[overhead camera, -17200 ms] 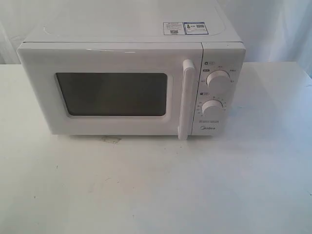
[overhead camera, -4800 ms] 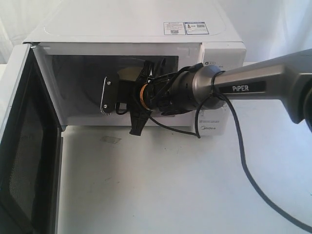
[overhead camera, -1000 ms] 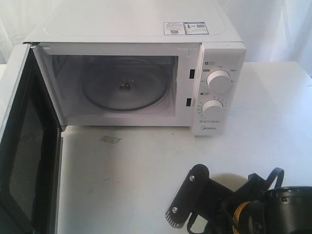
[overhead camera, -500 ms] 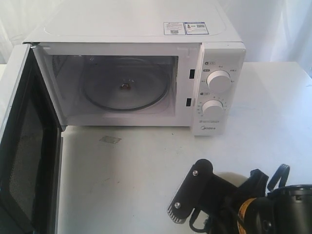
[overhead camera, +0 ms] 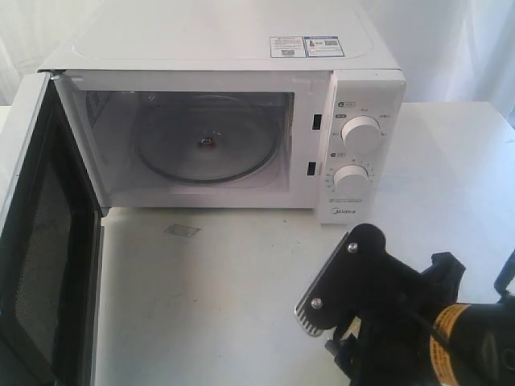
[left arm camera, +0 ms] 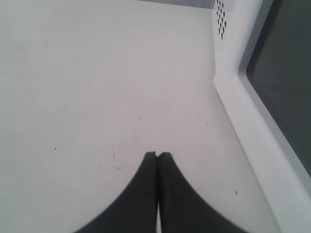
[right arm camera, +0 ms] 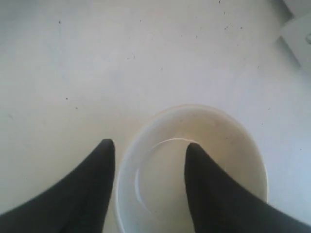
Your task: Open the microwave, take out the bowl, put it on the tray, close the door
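Cavity of the microwave (overhead camera: 225,48) is bare, only the glass turntable (overhead camera: 205,149) showing. My right arm, inside it some seconds ago, now sits lower right of the exterior frame, a little higher and further right than a second ago. Judgement: extraction and placing done; closing remains.

Bowl (right arm camera: 218,145): pale cream, smooth, upright, low centre of the right wrist frame over the white table (overhead camera: 225,305). My right fingers (right arm camera: 92,189) are above it, spread and apparently not pinching.

No tray in view. Door (overhead camera: 32,241) stands wide open at left. Left fingers (left arm camera: 141,194) are pressed together, empty.
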Available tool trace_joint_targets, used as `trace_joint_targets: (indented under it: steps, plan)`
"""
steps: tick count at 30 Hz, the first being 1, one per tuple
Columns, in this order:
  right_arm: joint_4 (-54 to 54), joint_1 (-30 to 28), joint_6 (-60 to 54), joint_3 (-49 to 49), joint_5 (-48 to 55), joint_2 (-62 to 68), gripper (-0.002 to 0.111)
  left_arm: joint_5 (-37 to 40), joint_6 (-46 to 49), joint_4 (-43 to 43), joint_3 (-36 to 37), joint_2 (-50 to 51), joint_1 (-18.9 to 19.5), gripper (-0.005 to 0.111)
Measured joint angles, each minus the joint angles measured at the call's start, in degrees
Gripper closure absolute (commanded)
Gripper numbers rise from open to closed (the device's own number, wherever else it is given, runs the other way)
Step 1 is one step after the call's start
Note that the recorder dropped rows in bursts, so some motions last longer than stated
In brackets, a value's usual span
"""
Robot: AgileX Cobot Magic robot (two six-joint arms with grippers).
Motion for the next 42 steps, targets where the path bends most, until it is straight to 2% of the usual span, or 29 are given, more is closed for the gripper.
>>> trace_joint_targets:
  steps: [6,10,21,30,42]
  plan:
    - [2.7,0.0,0.0,-2.7,2.3,-8.2,0.064,0.0,0.0,0.0,0.0,0.0,0.0,0.107]
    - [2.9,0.0,0.0,-5.1,2.8,-16.2,0.070,0.0,0.0,0.0,0.0,0.0,0.0,0.107]
    - [3.8,0.0,0.0,-4.9,0.7,-39.1,0.108,0.0,0.0,0.0,0.0,0.0,0.0,0.107]
    - [5.5,0.0,0.0,-1.4,-4.5,-43.8,0.108,0.0,0.0,0.0,0.0,0.0,0.0,0.107]
    - [6.3,0.0,0.0,-1.3,-4.9,-43.8,0.108,0.0,0.0,0.0,0.0,0.0,0.0,0.107]
